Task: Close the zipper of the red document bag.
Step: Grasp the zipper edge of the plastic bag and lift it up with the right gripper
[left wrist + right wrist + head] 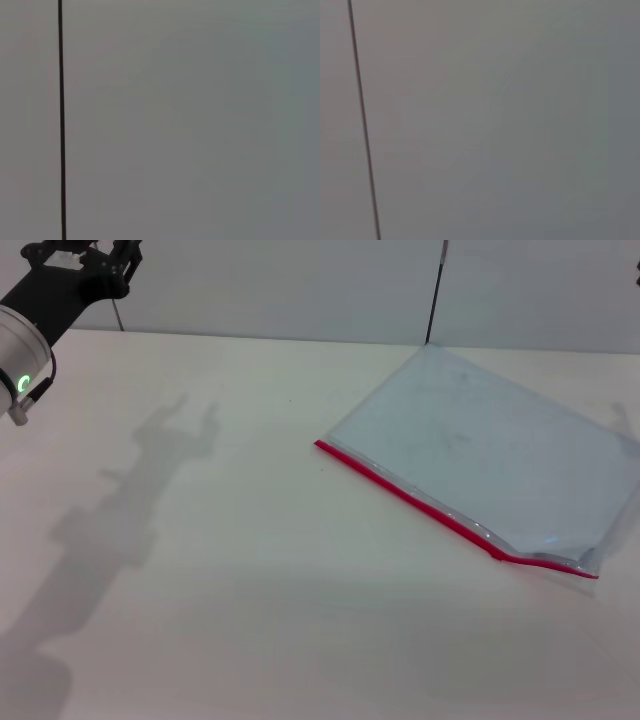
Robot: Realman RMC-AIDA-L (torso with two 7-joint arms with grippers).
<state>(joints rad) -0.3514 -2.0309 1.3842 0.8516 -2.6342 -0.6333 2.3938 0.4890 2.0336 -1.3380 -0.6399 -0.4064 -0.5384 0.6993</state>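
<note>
While the red document bag (490,450) lies flat toward the far right corner of the white table (250,570), set at a slant to the table's edges, its far right corner runs out of the head view and is cut off; the zipper (440,508) runs along the long edge facing the near side, from the bag's left corner down toward the right edge of the table, and whether the strip is sealed or parted I cannot tell, nor can I make out a slider on it; near its right end the plastic looks puckered and lifted a little. Raised over the far left corner, well apart from the bag, the left gripper (85,265) is partly cut off by the frame, and I cannot tell whether its fingers are apart or together; its shadow falls across the left half of the table. Both wrist views show only a plain grey wall (200,125) with a thin dark seam (61,120); the right gripper is out of sight.
</note>
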